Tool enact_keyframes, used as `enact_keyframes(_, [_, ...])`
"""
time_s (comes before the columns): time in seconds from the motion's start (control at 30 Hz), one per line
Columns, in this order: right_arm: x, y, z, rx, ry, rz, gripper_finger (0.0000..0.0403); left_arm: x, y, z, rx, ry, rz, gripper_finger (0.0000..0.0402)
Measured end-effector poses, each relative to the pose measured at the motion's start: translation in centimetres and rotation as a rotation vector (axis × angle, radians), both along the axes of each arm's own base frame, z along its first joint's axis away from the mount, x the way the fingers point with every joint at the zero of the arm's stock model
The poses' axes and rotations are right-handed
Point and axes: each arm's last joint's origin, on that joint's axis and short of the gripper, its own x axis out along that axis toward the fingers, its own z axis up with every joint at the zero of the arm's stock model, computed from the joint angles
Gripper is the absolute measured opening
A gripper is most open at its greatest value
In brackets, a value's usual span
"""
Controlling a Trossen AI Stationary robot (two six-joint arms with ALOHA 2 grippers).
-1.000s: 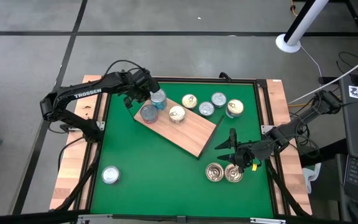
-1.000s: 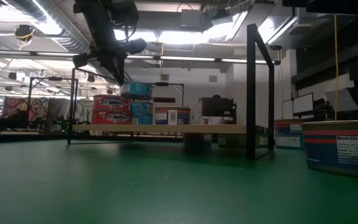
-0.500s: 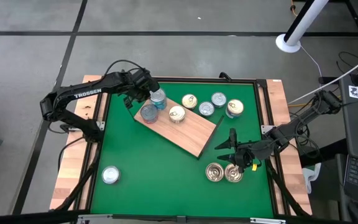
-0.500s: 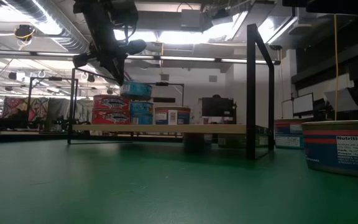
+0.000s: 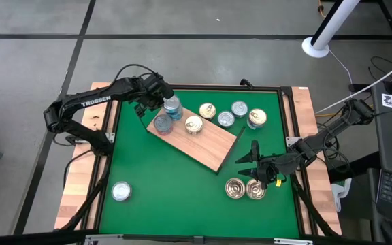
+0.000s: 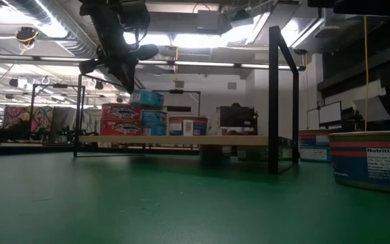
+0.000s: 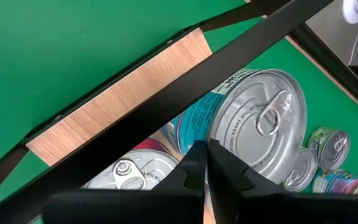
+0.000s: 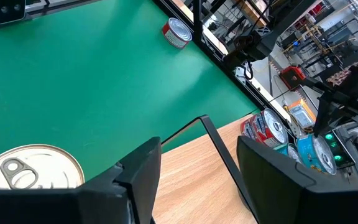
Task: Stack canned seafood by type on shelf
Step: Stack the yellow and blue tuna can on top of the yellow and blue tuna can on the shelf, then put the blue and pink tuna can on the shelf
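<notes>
On the green desk [image 5: 162, 177], the left end effector [image 5: 160, 97], fingers pressed together and holding nothing, hovers at the far corner of the wooden shelf [image 5: 203, 144], just beside a blue-labelled tin [image 5: 173, 107] stacked on another. A red-labelled stack [image 5: 162, 123] stands next to it on the shelf, a gold-lidded tin [image 5: 193, 124] a little further along the board. The right end effector [image 5: 255, 163], fingers spread and empty, waits off the shelf's near corner, just above two gold-lidded tins [image 5: 244, 188] on the mat. More tins [image 5: 231, 113] cluster beyond the shelf's far edge, and one silver tin [image 5: 120, 191] sits well apart from the shelf, near the desk's front left. The tins look rigid and fairly heavy for their size, with smooth, slippery metal walls; the surest hold is likely across the round side wall, below the lid rim, lowered level so a stack does not topple.
</notes>
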Motion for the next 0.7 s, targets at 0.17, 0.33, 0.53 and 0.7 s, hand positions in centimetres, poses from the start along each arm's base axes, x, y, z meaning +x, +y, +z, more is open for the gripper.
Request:
enact_keyframes(0.17, [0.0, 0.0, 0.0, 0.0, 0.0, 0.0, 0.0211, 0.01, 0.01, 0.01, -0.001, -0.003, 0.005, 0.0042])
enact_keyframes(0.33, [0.0, 0.0, 0.0, 0.0, 0.0, 0.0, 0.0211, 0.01, 0.01, 0.01, -0.002, -0.004, 0.007, 0.0067])
enact_keyframes(0.53, [0.0, 0.0, 0.0, 0.0, 0.0, 0.0, 0.0211, 0.17, 0.04, 0.11, 0.001, -0.023, -0.018, 0.0073])
enact_keyframes(0.7, [0.0, 0.0, 0.0, 0.0, 0.0, 0.0, 0.0211, 0.45, -0.09, 0.21, -0.013, -0.053, -0.092, 0.0065])
